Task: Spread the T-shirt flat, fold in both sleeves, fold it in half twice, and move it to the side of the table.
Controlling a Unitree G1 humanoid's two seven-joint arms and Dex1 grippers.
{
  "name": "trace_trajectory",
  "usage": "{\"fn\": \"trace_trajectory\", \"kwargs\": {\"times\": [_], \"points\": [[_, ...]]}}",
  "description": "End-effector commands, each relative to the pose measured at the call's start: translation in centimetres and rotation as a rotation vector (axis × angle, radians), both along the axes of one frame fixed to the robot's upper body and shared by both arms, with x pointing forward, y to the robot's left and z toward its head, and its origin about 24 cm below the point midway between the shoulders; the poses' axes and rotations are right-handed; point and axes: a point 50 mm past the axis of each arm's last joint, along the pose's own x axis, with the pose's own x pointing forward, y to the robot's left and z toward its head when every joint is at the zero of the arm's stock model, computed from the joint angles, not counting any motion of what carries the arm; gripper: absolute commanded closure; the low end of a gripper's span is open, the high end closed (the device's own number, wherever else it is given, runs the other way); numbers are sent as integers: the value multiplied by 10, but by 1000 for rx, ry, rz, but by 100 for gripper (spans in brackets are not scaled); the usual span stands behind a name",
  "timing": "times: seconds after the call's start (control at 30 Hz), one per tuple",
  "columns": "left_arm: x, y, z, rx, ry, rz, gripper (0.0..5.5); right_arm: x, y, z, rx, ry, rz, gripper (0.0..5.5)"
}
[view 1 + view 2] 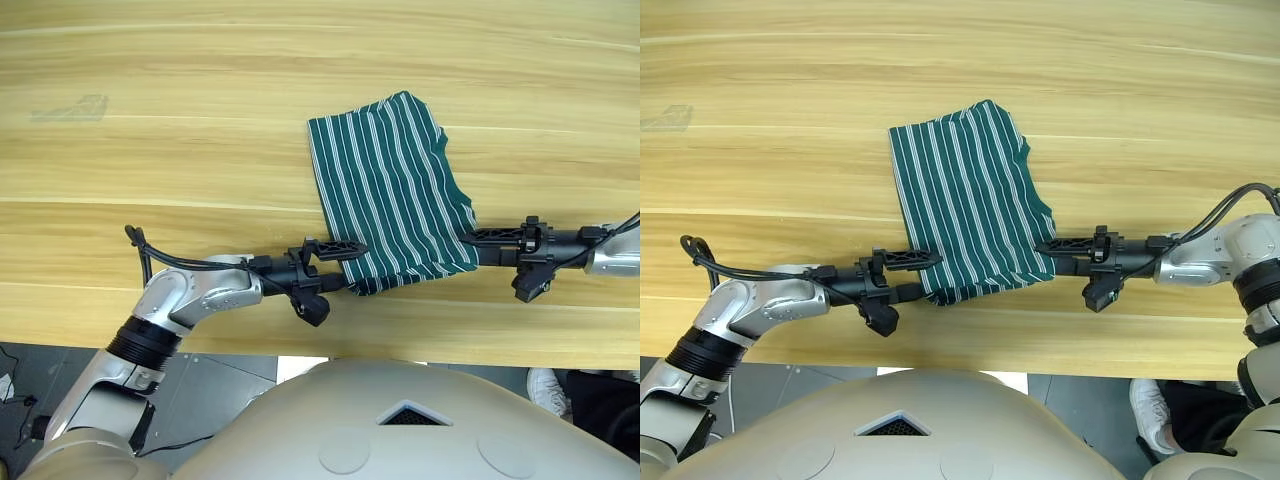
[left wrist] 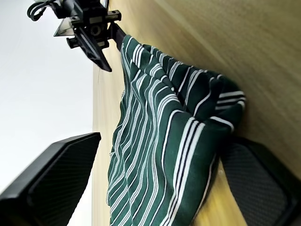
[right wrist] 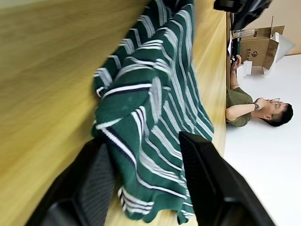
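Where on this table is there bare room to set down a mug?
The table is bare across the whole far strip behind the shirt, and on the wide stretch left of it. Crowded: the shirt's near corners, where the left tool and right tool sit.

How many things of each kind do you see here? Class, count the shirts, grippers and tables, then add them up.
T-shirt: 1
Grippers: 2 (left gripper, right gripper)
Table: 1
Total: 4
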Motion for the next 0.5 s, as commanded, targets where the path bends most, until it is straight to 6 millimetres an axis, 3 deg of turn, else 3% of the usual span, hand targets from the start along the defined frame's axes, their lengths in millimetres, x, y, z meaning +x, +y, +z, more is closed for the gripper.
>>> {"fn": "trace_trajectory", "kwargs": {"times": [0.03,0.3,0.5], "points": [[-10,15,-26,190,80,-6,145,6,9,4,25,-4,-7,385],[-10,17,-27,196,79,-1,296,7,18,3,43,9,-26,540],[-10,19,-29,197,81,5,398,3,14,-2,32,22,-41,550]]}}
